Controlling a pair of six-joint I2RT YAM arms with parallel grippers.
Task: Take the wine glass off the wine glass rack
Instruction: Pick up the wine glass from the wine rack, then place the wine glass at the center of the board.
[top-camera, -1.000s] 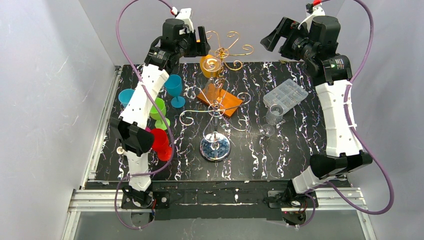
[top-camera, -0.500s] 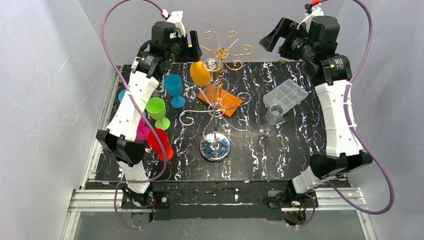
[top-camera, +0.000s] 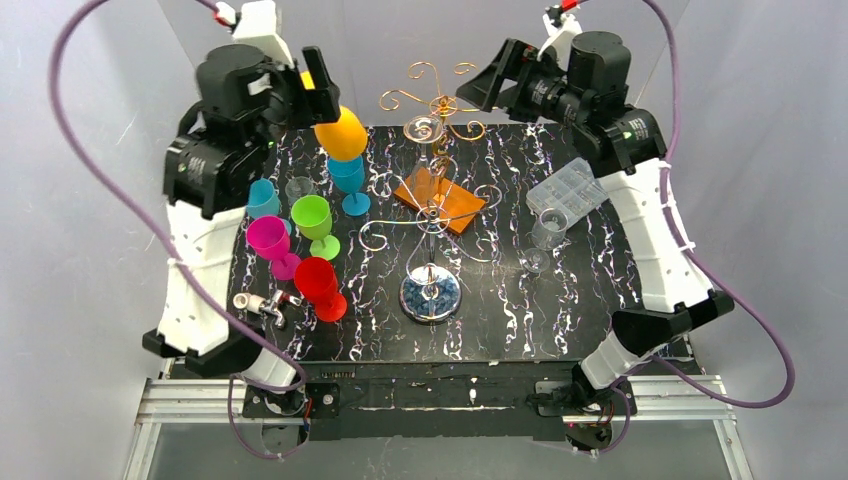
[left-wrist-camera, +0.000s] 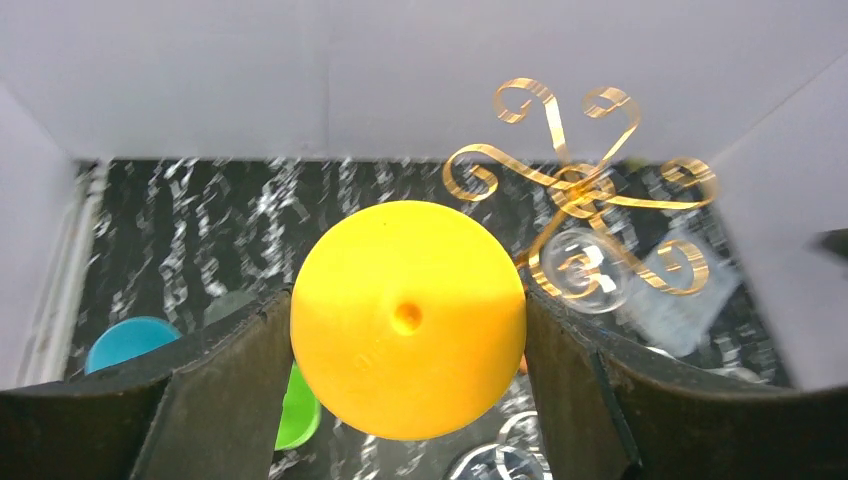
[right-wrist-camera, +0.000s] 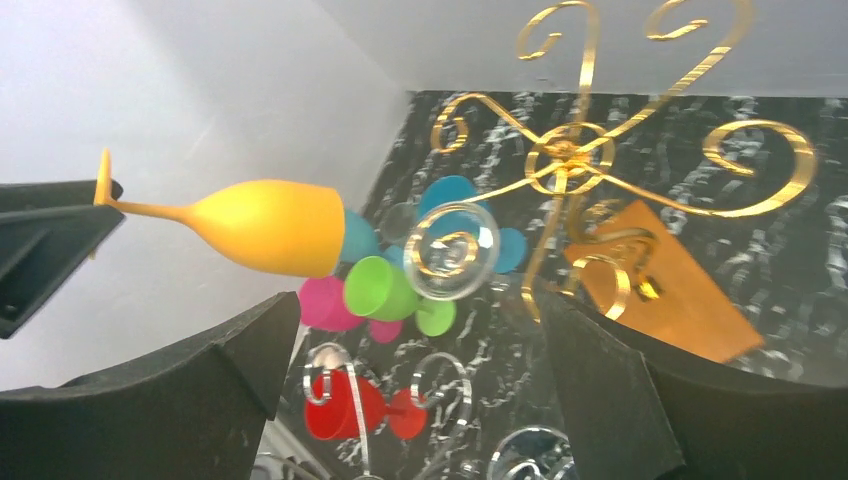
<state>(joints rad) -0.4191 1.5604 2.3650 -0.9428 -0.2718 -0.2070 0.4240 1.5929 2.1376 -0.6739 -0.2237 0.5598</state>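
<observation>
Fixed high behind the near edge, looking down over the whole tabletop (top-camera: 560, 320). Wrist pair close in, facing inward from opposite sides; shared throughout: wine glass rack (right-wrist-camera: 565, 155) scrolls, upper frame.

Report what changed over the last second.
The left fingers, gripping the orange wine glass, swung it left and up, clear of the rack. The right fingers, open, moved in toward the rack. The rack, the orange block and the coloured glasses on the table stayed put.
</observation>
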